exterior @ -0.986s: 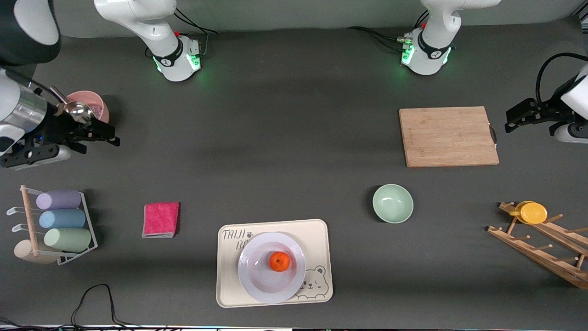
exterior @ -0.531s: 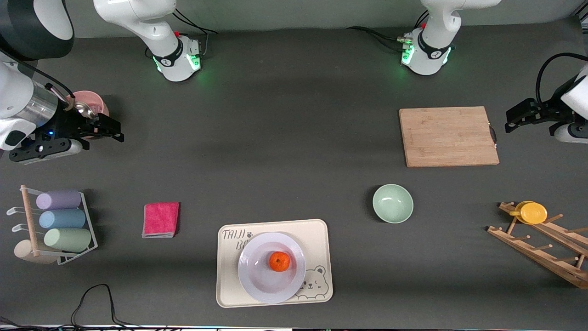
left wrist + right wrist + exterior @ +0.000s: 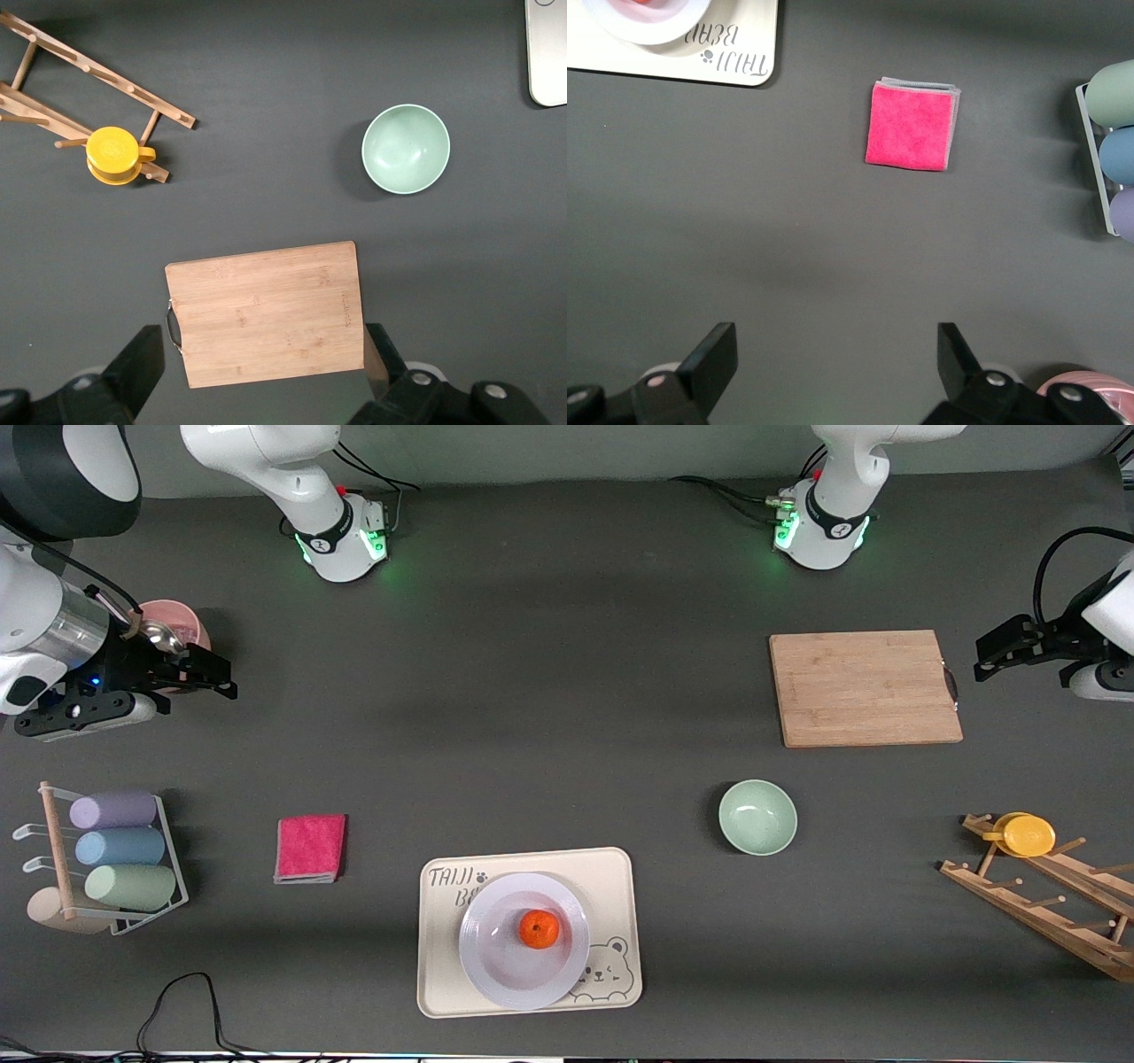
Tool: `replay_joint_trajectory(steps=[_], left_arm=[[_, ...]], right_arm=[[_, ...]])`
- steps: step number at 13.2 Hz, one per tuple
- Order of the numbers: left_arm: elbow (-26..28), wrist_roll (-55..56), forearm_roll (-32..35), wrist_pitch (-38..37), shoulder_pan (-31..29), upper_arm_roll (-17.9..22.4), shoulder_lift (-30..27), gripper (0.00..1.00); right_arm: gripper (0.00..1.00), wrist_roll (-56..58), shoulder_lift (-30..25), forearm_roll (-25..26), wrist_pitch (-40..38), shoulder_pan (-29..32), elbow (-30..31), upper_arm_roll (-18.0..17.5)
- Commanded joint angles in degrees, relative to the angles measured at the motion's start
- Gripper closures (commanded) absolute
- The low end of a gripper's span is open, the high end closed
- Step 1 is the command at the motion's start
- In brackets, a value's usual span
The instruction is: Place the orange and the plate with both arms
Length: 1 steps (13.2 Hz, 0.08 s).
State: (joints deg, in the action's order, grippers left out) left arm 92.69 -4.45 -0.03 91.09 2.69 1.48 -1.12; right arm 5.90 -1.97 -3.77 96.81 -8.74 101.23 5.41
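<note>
We see the orange (image 3: 539, 928) sitting in the middle of the plate (image 3: 496, 965), which lies flat on the bear tray (image 3: 611, 886) at the desk's camera-side edge; neither has a long axis. Both lie well apart from the left gripper (image 3: 985, 657) and right gripper (image 3: 217, 677), each hanging released and empty above the desk's ends.

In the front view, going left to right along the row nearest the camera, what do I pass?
Rack of coloured cups → pink cloth → cream bear tray holding the plate with the orange → green bowl → wooden peg rack with the yellow cup.
</note>
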Motion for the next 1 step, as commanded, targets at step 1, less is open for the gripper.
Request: replay_joint_trajectory(steps=[1], left_arm=[[0.1,-0.8,0.1,0.8,0.3,0.5,-0.3,0.0]], right_arm=[[0.0,-0.5,-0.1,0.7,0.6,-1.0,-0.1,0.7]])
